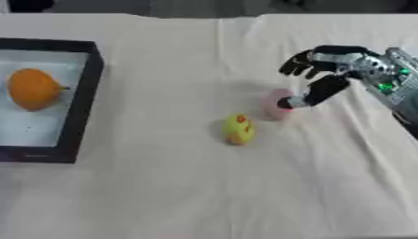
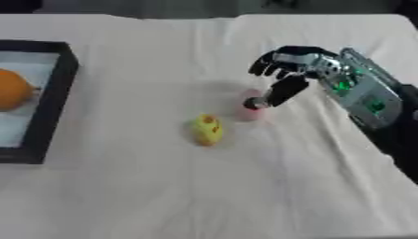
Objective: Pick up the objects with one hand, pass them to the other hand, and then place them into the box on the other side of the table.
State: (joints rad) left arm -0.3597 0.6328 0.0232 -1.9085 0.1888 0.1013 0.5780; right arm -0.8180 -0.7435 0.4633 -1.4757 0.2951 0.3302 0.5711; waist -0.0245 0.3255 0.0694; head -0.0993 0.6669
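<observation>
Right robot hand (image 2: 282, 70) hovers wide over pink object (image 1: 276, 104) on bench (image 1: 245, 186); centre fingers around it before closing, avoid nudging yellow object (image 1: 238, 129).

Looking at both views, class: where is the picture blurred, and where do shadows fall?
Left eye view: soft all over, the right hand smeared, a faint shadow on the cloth left of the pink thing. Right eye view: likewise soft; the yellow toy lacks crisp edges.
</observation>
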